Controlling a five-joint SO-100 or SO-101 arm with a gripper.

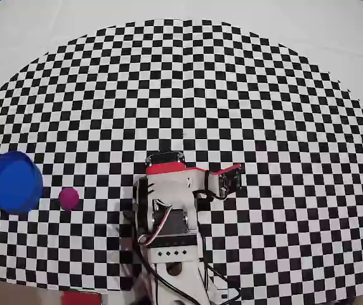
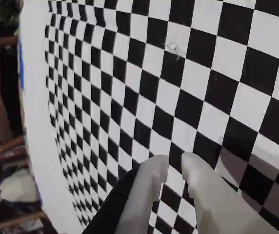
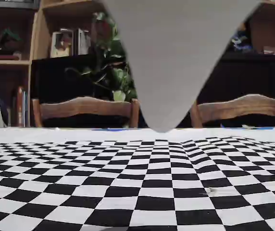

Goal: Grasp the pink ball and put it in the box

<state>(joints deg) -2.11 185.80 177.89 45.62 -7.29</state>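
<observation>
Overhead view: pink ball [image 1: 68, 198] seemingly far from gripper [image 1: 231, 180]

Pink ball [image 1: 68, 198], blue box [image 1: 14, 182] (black-and-white checkered cloth [image 1: 188, 89]).

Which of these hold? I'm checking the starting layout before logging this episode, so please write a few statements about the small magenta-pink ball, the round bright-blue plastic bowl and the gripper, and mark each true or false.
1. In the overhead view, the small magenta-pink ball lies on the checkered cloth just right of the round bright-blue plastic bowl. True.
2. The ball already sits inside the bowl. False: it rests on the cloth outside it.
3. The gripper holds the ball. False: the wrist view shows nothing between its white fingers.
4. The bowl is at the left edge of the cloth in the overhead view. True.
</observation>
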